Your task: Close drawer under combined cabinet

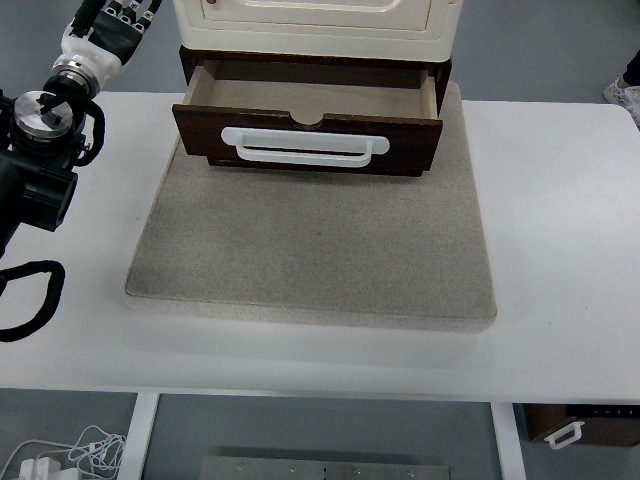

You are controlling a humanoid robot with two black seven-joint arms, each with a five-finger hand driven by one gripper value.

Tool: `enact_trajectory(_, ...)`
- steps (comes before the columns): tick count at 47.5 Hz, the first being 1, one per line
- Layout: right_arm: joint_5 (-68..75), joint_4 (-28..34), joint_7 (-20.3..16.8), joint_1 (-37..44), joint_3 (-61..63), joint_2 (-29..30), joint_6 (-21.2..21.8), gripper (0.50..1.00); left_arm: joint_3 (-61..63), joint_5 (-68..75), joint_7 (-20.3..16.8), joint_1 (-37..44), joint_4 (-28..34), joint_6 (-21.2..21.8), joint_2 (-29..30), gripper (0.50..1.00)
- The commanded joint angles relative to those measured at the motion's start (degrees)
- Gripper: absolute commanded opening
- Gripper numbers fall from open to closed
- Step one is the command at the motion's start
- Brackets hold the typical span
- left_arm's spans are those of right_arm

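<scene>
A dark brown drawer (306, 138) with a white handle (305, 148) stands pulled out from under a cream cabinet (315, 25) at the top middle. The inside of the drawer shows bare and tan. My left hand (115, 22) is up at the top left corner, left of the cabinet and apart from the drawer; its fingers are partly cut off by the picture's edge. The black left arm (40, 150) runs down the left edge. No right arm shows.
The cabinet stands on a grey stone-like slab (310, 250) on a white table (560, 230). Black cable loops (30, 300) lie at the left edge. A shoe (625, 98) shows at the far right. Cables lie on the floor at the bottom left.
</scene>
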Motion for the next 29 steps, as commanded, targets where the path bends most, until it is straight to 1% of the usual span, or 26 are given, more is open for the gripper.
enact_trajectory(1,0.0,0.0,0.0,0.0,-0.1,0.0,0.0,0.952,0.0,0.0,0.0,0.0,0.0,0.0,0.0,0.996)
enact_trajectory(29,0.0,0.0,0.0,0.0,-0.1,0.0,0.0,0.952,-0.1,-0.4,0.1,-0.5,0.4,-0.1,0.7,0.996)
